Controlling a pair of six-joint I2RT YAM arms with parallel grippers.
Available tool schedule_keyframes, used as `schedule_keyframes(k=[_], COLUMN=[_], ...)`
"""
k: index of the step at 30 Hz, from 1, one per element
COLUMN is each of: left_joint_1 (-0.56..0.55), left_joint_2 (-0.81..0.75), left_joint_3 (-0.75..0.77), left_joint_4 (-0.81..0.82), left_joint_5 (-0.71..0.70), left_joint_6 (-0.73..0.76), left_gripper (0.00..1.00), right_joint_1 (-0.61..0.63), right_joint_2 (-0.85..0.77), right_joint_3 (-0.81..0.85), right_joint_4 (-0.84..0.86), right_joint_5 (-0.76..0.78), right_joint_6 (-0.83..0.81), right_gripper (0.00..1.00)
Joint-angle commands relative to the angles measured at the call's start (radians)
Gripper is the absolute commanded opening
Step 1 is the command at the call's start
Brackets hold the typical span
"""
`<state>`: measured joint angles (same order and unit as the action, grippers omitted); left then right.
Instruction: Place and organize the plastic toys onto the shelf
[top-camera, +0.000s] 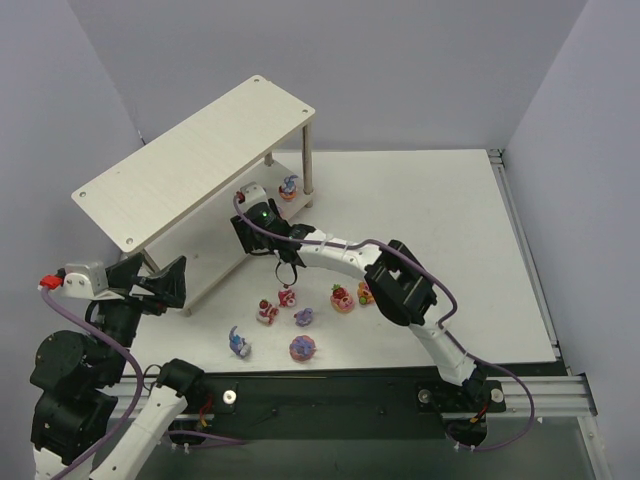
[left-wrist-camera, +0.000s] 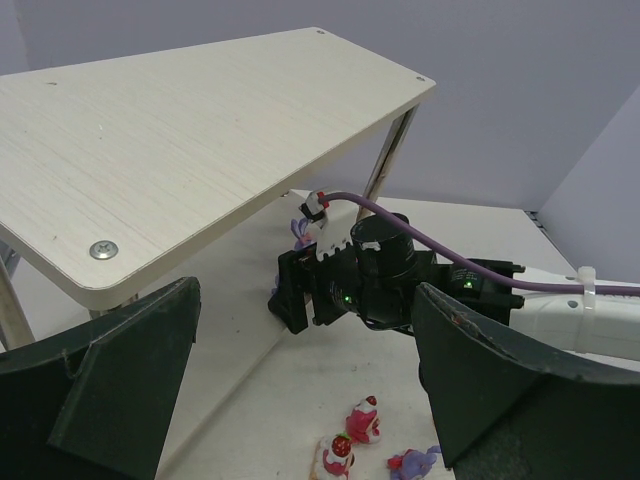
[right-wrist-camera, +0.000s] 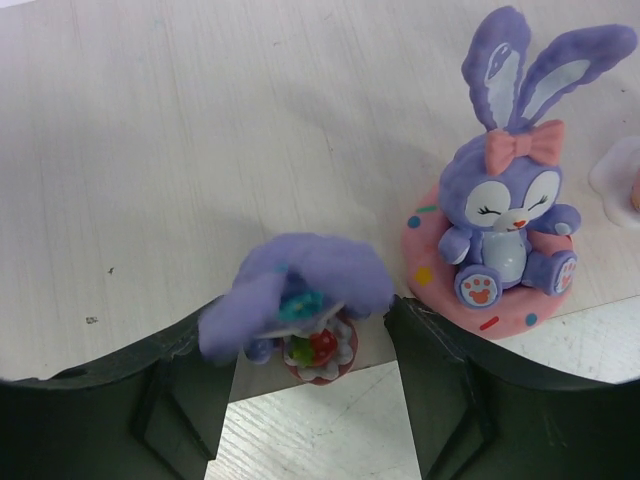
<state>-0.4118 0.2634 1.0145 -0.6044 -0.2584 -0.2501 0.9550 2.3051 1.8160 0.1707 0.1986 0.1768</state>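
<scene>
The shelf (top-camera: 190, 165) stands at the back left, its lower board (right-wrist-camera: 200, 130) under my right gripper. My right gripper (right-wrist-camera: 305, 315) reaches under the top board and is opening around a small purple bunny toy (right-wrist-camera: 300, 290), whose base rests at the lower board's front edge. A purple bunny on a pink base (right-wrist-camera: 500, 240) sits upright on that board just to the right; it also shows in the top view (top-camera: 289, 187). Several toys lie on the table: strawberry bears (top-camera: 267, 312) (top-camera: 288, 297) (top-camera: 343, 298), purple bunnies (top-camera: 240, 343) (top-camera: 304, 317) (top-camera: 302, 348) and an orange one (top-camera: 365, 293). My left gripper (top-camera: 170, 280) is open and empty, left of them.
The right arm (top-camera: 330, 250) stretches across the table from the front right to the shelf; in the left wrist view its wrist (left-wrist-camera: 370, 275) blocks the shelf's opening. A white-pink object (right-wrist-camera: 620, 175) is cut off at the right edge of the lower board. The shelf leg (top-camera: 307, 160) stands close by.
</scene>
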Motion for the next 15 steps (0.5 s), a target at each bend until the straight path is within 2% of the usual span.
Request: schedule_keyframes(k=[1,10,15], left_joint_1=[-0.005,-0.005,-0.005], left_joint_2=[-0.004,-0.004,-0.001], left_joint_3=[-0.001,-0.001,0.010], left_joint_4=[0.038,0.035,0.012], left_joint_5=[-0.012,-0.015,-0.016], left_joint_6=[0.011,0.011,0.009], left_gripper=[0.97,0.97,0.97], right_joint_1=[-0.009,-0.004,-0.001], right_joint_2=[0.017,-0.035,-0.088], right_joint_3=[-0.001,-0.069,-0.129], right_joint_4=[0.019,0.084,0.122], right_joint_5=[0.016,-0.014,-0.027], right_joint_6=[-0.013,-0.005,-0.005], right_gripper=[0.62,0.64,0.78])
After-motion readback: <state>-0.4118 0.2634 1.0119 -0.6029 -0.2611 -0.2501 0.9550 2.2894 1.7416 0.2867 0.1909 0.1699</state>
